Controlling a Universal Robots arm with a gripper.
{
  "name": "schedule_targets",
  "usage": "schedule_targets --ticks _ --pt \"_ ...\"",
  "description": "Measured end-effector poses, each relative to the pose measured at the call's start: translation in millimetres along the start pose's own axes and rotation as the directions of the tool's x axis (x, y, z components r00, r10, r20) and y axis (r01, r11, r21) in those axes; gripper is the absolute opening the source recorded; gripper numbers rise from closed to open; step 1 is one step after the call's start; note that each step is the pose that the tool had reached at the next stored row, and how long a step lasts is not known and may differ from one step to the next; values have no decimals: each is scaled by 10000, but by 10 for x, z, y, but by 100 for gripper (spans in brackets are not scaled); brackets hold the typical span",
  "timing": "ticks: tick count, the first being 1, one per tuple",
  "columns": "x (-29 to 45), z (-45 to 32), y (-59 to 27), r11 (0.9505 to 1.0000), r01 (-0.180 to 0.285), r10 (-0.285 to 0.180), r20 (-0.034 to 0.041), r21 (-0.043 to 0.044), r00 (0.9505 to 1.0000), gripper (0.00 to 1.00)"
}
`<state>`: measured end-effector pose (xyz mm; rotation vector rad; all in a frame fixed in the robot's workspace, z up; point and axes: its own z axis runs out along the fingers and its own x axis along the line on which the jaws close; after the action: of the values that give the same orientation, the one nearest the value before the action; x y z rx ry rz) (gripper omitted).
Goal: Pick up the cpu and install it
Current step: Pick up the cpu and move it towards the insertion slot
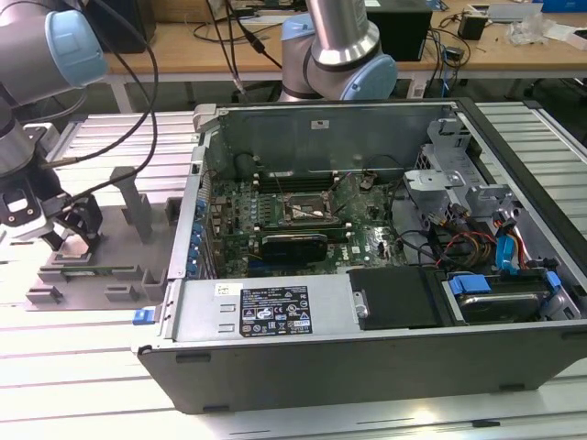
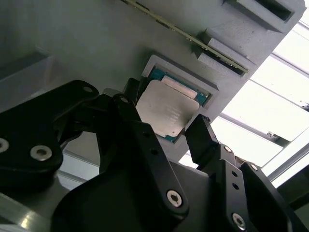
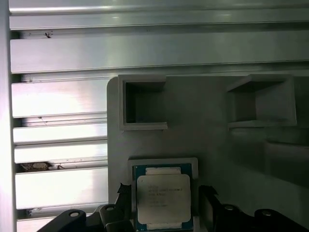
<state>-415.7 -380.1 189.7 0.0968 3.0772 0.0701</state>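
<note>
The cpu point(image 2: 166, 110) point(image 3: 163, 195), a flat square chip with a silver-grey top, lies in a square recess of the grey plastic tray point(image 2: 96, 48) point(image 3: 207, 145). My gripper point(image 2: 166, 116) point(image 3: 164, 198) is low over it and open. One black finger point(image 2: 129, 96) stands on one side of the chip and the other finger point(image 2: 202, 133) on the opposite side, each with a small gap to its edge. In the exterior view the gripper point(image 1: 69, 234) is at the tray point(image 1: 92, 270) on the exterior view's left, outside the computer case.
An open computer case point(image 1: 367, 357) fills the middle, with the motherboard and its dark socket frame point(image 1: 307, 209) inside. Upright tray blocks point(image 1: 138, 206) stand between gripper and case. A second arm's base point(image 1: 339, 46) stands behind the case. Slatted aluminium table point(image 3: 58, 96) lies all around.
</note>
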Motion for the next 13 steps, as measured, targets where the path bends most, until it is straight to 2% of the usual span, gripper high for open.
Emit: schedule_targets --ticks 8,10,13 --pt "0 18 0 10000 0 0 -3 -2 10000 66" --pt "2 27 0 10000 -3 3 -33 3 10000 66" --pt "1 27 -1 10000 -2 2 -35 -2 10000 66"
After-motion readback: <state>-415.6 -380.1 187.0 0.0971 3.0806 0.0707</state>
